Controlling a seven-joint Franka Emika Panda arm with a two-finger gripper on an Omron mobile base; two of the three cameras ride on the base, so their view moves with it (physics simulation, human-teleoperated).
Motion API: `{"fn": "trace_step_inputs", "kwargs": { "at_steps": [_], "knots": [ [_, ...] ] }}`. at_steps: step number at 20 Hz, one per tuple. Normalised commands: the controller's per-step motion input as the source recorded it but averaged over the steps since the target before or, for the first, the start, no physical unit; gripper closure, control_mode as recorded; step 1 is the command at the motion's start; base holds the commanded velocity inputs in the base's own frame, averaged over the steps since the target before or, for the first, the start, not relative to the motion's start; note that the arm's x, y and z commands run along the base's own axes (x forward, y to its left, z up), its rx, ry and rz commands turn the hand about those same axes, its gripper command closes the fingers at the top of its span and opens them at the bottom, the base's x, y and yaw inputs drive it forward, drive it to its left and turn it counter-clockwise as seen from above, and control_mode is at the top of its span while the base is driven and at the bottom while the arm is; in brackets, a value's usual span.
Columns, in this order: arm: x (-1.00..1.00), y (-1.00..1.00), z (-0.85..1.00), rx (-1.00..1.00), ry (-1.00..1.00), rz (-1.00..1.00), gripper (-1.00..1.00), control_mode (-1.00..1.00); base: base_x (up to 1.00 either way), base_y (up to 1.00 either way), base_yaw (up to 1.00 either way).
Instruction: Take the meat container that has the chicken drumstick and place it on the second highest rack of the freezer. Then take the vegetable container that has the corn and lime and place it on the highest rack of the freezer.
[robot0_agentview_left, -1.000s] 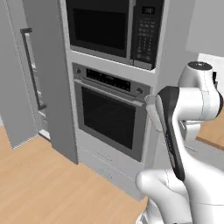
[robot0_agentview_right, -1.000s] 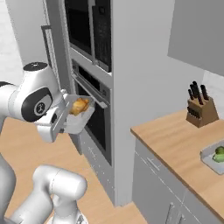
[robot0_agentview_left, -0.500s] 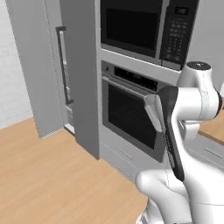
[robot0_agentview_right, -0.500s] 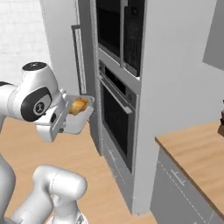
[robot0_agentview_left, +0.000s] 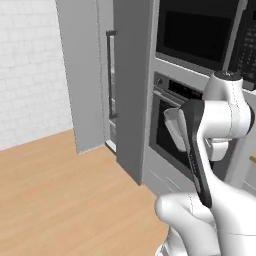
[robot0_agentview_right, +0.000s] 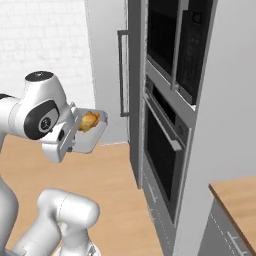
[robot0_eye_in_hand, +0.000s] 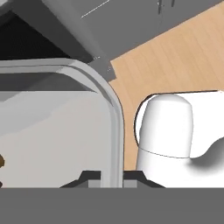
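The tool is clamped on the rim of the meat container, a shallow light-grey tray held up in the air in front of the arm, level with the wall oven. In the right base view the chicken drumstick lies in the tray, golden-brown, near its far end. The hand view shows the tray's rounded rim running between the two fingertips. The freezer stands ahead to the left of the oven, its long black handle upright, above the wooden floor.
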Motion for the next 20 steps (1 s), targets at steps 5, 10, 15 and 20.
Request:
{"fn": "trace_step_inputs", "kwargs": {
  "at_steps": [5,10,15,20],
  "knots": [
    [0.0,0.0,0.0,0.0,0.0,0.0,1.0,1.0,0.62,0.38,0.12],
    [0.0,0.0,0.0,0.0,0.0,0.0,1.0,1.0,0.61,0.48,0.1],
    [0.0,0.0,0.0,0.0,0.0,0.0,1.0,1.0,0.63,0.34,0.02],
    [0.0,0.0,0.0,0.0,0.0,0.0,1.0,1.0,0.6,0.2,0.0]
  ]
}}
